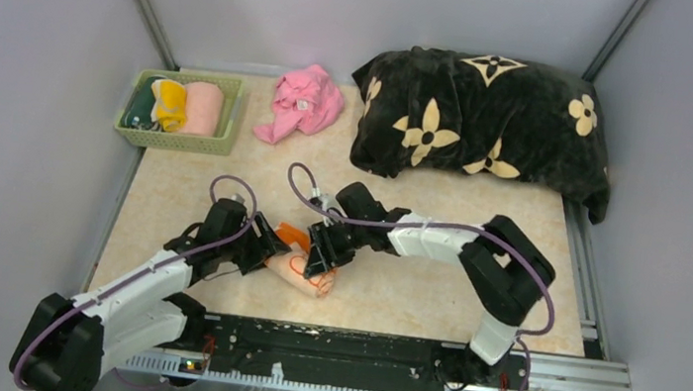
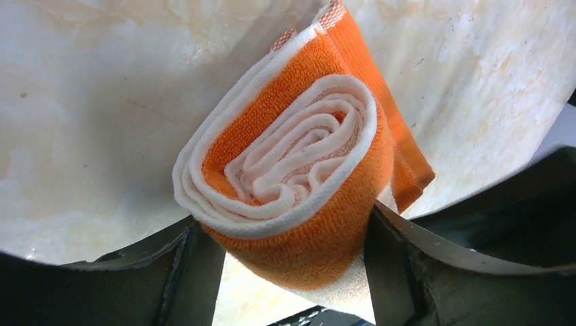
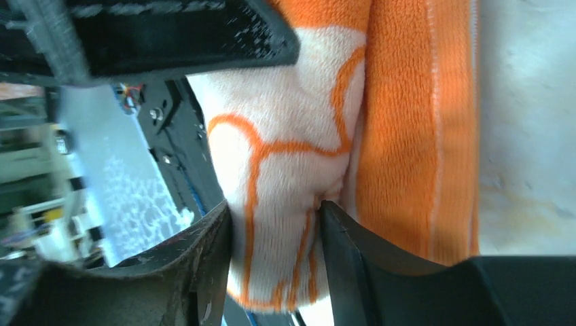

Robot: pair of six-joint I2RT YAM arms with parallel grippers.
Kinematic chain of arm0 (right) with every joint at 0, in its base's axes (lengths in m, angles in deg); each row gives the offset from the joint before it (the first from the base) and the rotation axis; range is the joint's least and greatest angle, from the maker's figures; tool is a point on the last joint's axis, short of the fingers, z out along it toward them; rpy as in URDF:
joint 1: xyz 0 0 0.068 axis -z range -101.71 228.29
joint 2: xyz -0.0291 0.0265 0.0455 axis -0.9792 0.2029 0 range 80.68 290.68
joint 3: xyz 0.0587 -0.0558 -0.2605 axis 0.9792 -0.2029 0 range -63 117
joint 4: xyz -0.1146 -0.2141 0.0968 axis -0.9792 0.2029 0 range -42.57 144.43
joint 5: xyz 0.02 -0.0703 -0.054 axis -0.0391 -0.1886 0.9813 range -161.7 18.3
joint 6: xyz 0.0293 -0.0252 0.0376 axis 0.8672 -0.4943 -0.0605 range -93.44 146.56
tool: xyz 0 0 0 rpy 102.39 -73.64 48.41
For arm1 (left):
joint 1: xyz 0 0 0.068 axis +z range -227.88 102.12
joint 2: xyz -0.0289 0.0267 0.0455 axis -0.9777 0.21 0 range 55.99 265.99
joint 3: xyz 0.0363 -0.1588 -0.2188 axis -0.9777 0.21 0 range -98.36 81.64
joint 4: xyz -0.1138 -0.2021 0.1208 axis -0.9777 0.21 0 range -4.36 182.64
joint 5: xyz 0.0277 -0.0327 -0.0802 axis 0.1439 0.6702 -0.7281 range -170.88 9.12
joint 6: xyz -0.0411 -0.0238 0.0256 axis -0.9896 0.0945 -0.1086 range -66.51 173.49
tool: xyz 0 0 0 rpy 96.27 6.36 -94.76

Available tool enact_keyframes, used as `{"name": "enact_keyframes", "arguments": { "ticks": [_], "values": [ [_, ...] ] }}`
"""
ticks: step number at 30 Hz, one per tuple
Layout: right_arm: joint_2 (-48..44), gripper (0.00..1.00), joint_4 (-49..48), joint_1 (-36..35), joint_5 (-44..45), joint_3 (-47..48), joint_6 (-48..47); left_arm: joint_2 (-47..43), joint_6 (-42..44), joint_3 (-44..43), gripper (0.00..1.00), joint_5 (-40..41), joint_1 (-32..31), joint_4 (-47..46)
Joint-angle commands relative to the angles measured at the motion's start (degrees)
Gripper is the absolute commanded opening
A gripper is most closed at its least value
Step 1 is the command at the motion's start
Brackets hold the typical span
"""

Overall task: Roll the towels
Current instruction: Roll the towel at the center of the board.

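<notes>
Though rolled, peach towel (image 2: 299, 156), long axis left-right, spiral end toward left pincer (image 2: 285, 219).

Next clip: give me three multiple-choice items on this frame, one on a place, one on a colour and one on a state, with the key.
1. The green basket stands on the table at its:
A. back left
B. back right
C. front centre

2. The crumpled cloth beside the basket is:
A. blue
B. pink
C. white

3. The orange towel is:
A. spread flat
B. hanging off the edge
C. rolled up

Key:
1. A: the top view shows it in the far left corner.
2. B: it is plainly pink.
3. C: the left wrist view shows its spiral end.
</notes>
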Motion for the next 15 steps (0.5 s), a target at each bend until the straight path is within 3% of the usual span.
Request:
{"name": "enact_keyframes", "arguments": {
  "ticks": [1,7,15],
  "values": [
    [-12.6,0.51,12.06,-3.38,20.13,0.69,-8.07,2.0,1.78,3.38,0.72,4.98,0.13,2.95],
    [-18.75,0.62,15.91,-12.7,41.22,3.31,-17.26,3.9,2.33,2.3,0.72,5.06,0.19,3.11],
    [-13.47,0.66,13.57,-26.35,58.92,4.76,-27.38,3.75,2.38,1.76,0.72,4.98,0.31,3.31]
  ]
}}
